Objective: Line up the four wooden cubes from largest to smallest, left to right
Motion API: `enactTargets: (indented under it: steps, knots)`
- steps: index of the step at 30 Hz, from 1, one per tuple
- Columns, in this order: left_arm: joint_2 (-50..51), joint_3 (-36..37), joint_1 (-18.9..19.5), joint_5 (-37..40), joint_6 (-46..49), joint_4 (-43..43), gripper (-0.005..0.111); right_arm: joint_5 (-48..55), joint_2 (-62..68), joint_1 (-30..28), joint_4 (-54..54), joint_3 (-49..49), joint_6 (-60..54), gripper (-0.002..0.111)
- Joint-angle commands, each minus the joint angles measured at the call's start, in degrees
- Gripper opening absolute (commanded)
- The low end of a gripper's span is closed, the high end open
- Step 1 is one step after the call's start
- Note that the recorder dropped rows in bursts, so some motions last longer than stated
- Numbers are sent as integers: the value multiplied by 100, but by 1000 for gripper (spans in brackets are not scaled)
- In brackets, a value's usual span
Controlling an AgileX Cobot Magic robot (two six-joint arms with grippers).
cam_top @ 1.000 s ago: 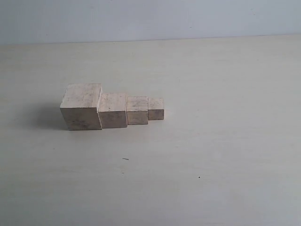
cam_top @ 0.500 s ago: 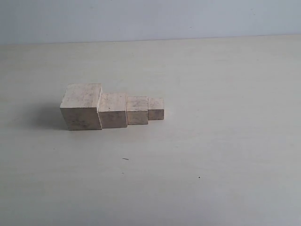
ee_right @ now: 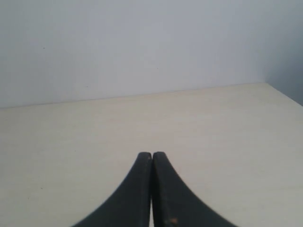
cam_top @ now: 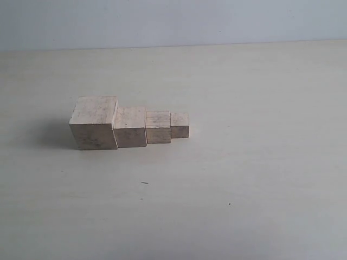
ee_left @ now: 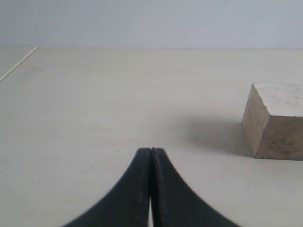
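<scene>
Four pale wooden cubes stand in a touching row on the table in the exterior view: the largest cube (cam_top: 94, 123) at the left, then the second cube (cam_top: 130, 127), the third cube (cam_top: 158, 127), and the smallest cube (cam_top: 180, 125) at the right. Neither arm shows in the exterior view. In the left wrist view my left gripper (ee_left: 150, 150) is shut with nothing in it, and the largest cube (ee_left: 275, 120) sits well apart from it. My right gripper (ee_right: 152, 154) is shut on nothing, with no cube in its view.
The cream table (cam_top: 244, 162) stretches back to a pale wall (cam_top: 173, 21). A thin pale strip (ee_left: 18, 64) lies along the table's left side in the left wrist view. A table corner and edge (ee_right: 279, 94) show in the right wrist view.
</scene>
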Motion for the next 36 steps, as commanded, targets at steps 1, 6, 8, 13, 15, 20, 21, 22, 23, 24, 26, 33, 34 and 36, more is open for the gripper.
enactTargets:
  steps: [1, 6, 8, 13, 15, 20, 21, 22, 23, 24, 26, 33, 34, 36]
  knots:
    - [-23, -2, -39, -42, -44, -44, 0, 291, -36, -174, -38, 24, 54, 0]
    - [-23, -2, -39, -42, -44, -44, 0, 653, -36, -174, -85, 58, 54, 0]
    - [-23, -2, -39, -42, -44, -44, 0, 623, -36, -174, -99, 58, 54, 0]
    - [-23, -2, -39, -42, -44, -44, 0, 596, -36, -174, -121, 58, 54, 0]
    - [-23, -2, -39, -42, -44, -44, 0, 596, -36, -174, -121, 58, 54, 0]
    - [-23, -2, -39, -42, -44, -44, 0, 596, -36, -174, -108, 58, 54, 0]
    - [-23, -2, -39, -42, -44, -44, 0, 596, -36, -174, -108, 58, 54, 0]
    - [-23, -2, -39, -42, -44, -44, 0, 596, -36, -174, -108, 58, 54, 0]
    - [-23, -2, -39, -42, -44, -44, 0, 596, -36, -174, -108, 58, 54, 0]
    - [-23, -2, -39, -42, -44, -44, 0, 596, -36, -174, -108, 58, 54, 0]
    - [-23, -2, -39, -42, -44, -44, 0, 596, -36, -174, -108, 58, 54, 0]
    - [-23, -2, -39, -42, -44, -44, 0, 596, -36, -174, -97, 58, 54, 0]
    - [-23, -2, -39, -42, -44, -44, 0, 596, -36, -174, -97, 58, 54, 0]
    - [-23, -2, -39, -42, -44, -44, 0, 596, -36, -174, -97, 58, 54, 0]
